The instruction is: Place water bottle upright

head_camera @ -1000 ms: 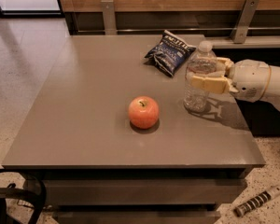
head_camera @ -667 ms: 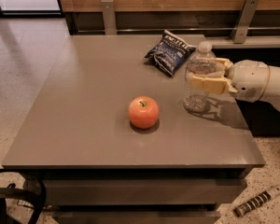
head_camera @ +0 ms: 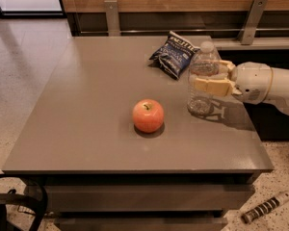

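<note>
The water bottle is a clear ribbed plastic bottle with a white cap. It stands upright on the right part of the grey table, its base on the surface. My gripper reaches in from the right on a white arm and is shut on the bottle at mid-height. One tan finger lies across the bottle's near side. The other finger shows behind the bottle.
A red apple sits on the table left of the bottle and nearer the front. A dark blue chip bag lies behind the bottle near the back edge. The table's right edge is close to the bottle. A wooden wall with metal brackets runs behind.
</note>
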Motion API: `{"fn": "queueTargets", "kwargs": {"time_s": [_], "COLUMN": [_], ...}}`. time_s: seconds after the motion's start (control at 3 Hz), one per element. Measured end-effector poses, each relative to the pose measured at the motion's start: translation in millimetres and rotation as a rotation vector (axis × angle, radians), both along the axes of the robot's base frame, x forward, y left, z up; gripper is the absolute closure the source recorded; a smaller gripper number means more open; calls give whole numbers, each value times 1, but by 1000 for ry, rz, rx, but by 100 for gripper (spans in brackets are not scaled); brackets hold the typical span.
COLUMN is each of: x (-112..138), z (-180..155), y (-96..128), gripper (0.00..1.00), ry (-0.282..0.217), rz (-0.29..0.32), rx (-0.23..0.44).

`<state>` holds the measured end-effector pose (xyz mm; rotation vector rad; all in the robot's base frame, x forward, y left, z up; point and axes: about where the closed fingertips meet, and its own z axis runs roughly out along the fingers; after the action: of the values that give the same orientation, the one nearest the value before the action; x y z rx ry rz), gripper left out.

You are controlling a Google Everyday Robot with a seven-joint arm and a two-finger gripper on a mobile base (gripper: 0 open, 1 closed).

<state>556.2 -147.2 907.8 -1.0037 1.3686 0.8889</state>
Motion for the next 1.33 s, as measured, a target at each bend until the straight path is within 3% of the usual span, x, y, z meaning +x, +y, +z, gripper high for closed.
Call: {"fn": "queueTargets", "kwargs": {"time_s": [0.67, 1.0, 1.33], "x": [0, 0, 0], "z": [3, 3, 3], "y": [2, 4, 4], "gripper": [59, 28, 5], "ry": [0, -1, -1], "rz": [4, 6, 6], "rx": [0, 0, 0]}}
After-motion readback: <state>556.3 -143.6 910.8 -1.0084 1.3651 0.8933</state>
